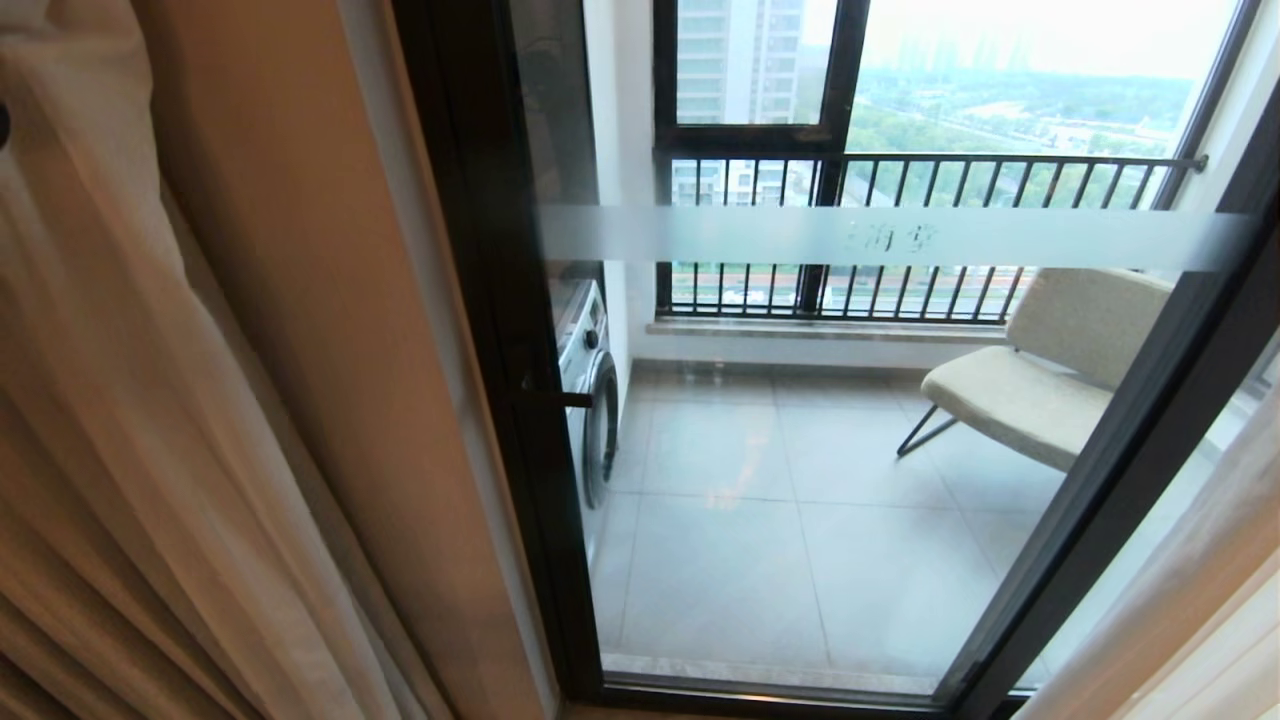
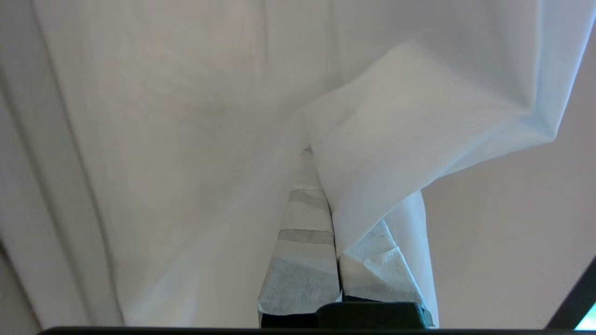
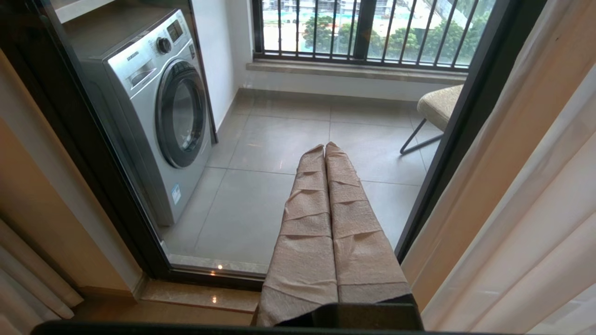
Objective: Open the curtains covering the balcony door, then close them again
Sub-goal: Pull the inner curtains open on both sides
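The curtains [image 1: 150, 400] hang bunched at the 9 o'clock side of the head view, cream sheer folds lying over a beige drape, with a second bunch [image 1: 1200, 600] at the 4 o'clock corner. Between them the door [image 1: 480, 300] stands uncovered: black frames, clear glass, and a frosted strip [image 1: 900, 237] with faint characters crossing it mid-height.

In the left wrist view the left claw [image 2: 309, 153] is clenched on a fold of sheer [image 2: 396, 139], its wrapped fingers [image 2: 302, 260] pressed together with the cloth pinched at the tips and draping over one of them. The right claw [image 3: 324, 146] is clenched on nothing, its wrapped fingers [image 3: 302, 242] touching along their length, pointing at the glass low down and apart from the fabric.

Beyond the glass, a washer [image 1: 590, 390] sits at 9 o'clock on the tiled floor [image 1: 750, 520], a chair [image 1: 1040, 370] at 3 o'clock, and a window [image 1: 900, 150] with railing bars at 12 o'clock
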### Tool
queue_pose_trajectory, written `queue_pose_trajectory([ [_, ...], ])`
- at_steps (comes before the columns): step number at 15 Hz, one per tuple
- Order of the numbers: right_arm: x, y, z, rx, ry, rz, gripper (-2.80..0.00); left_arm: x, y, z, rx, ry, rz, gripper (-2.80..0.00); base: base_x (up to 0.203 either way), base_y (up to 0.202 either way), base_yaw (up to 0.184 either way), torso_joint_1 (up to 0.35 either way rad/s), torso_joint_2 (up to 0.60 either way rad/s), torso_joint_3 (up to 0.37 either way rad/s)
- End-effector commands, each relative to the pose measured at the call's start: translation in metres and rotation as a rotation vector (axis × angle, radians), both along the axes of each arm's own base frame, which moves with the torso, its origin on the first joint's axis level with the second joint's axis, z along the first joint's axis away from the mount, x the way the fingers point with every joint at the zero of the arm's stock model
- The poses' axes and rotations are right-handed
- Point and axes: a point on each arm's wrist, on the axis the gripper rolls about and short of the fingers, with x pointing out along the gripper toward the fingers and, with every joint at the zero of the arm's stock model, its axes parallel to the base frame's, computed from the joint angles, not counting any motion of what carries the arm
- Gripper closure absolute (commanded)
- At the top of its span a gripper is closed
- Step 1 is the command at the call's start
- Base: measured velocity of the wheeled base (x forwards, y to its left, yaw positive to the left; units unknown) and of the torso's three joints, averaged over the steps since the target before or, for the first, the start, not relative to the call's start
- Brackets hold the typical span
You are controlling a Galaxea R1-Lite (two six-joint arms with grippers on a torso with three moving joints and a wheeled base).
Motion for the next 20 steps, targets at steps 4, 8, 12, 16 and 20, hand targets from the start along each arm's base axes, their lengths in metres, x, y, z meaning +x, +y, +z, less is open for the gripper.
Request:
queue_pose_trajectory([
  [4, 0.0, 0.0, 0.0, -0.001, -0.001, 0.001, 0.0, -0.003, -0.003, 0.003, 0.006, -0.01, -0.005, -2.8, 0.0, 0.0, 0.0, 0.0, 0.0, 0.0],
  [8, 0.0, 0.0, 0.0, -0.001, -0.001, 0.001, 0.0, -0.017, -0.012, 0.002, -0.003, -0.001, -0.008, -2.8, 0.0, 0.0, 0.0, 0.0, 0.0, 0.0],
  [12, 0.0, 0.0, 0.0, -0.001, -0.001, 0.001, 0.0, -0.048, -0.028, -0.001, -0.011, 0.012, -0.003, -2.8, 0.0, 0.0, 0.0, 0.0, 0.0, 0.0],
  [16, 0.0, 0.0, 0.0, -0.001, -0.001, 0.002, 0.0, -0.09, -0.049, -0.011, -0.021, 0.027, 0.015, -2.8, 0.0, 0.0, 0.0, 0.0, 0.0, 0.0],
  [20, 0.0, 0.0, 0.0, -0.001, -0.001, 0.001, 0.0, -0.127, -0.07, -0.028, -0.032, 0.042, 0.025, -2.8, 0.0, 0.0, 0.0, 0.0, 0.0, 0.0],
])
